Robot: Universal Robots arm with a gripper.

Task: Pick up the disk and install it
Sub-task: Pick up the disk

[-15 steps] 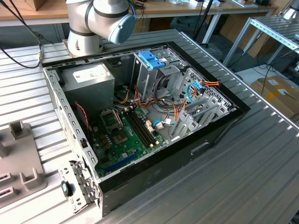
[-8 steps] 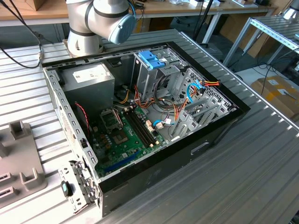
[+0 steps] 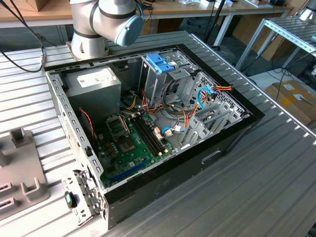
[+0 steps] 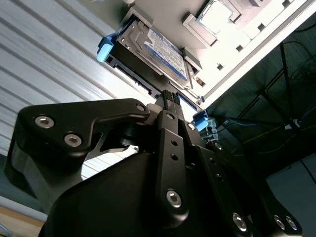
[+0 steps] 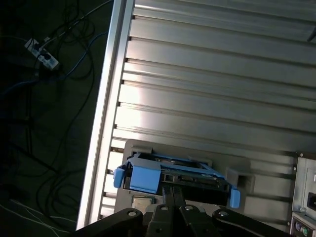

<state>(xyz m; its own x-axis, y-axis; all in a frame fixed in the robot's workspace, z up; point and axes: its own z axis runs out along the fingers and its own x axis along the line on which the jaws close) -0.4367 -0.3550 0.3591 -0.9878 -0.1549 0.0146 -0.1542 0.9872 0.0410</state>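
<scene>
— Where is the disk standing?
— You're seeing it in both wrist views. The disk [image 4: 158, 49] [image 5: 173, 170] is standing on its edge in a gray holder [image 5: 163, 148] on the ribbed table [image 5: 222, 89], near the table's edge. Blue rails [image 4: 104, 48] are framing it on two sides.
— And the gripper?
— Your gripper [image 4: 169, 95] [image 5: 168, 188] is hanging right at the disk's near edge, with its fingers drawn together and barely a slit between them. They're not pinching anything.
— What is the case holding?
— In the exterior view, the case [image 3: 217, 153] is lying open on the table. It's holding a green board [image 3: 133, 143], a power supply [image 3: 94, 84] near the arm [image 3: 89, 39], an upright metal cage [image 3: 163, 86] with a blue latch [image 3: 160, 63] on top, and cables [image 3: 202, 96] spreading beside the cage.
</scene>
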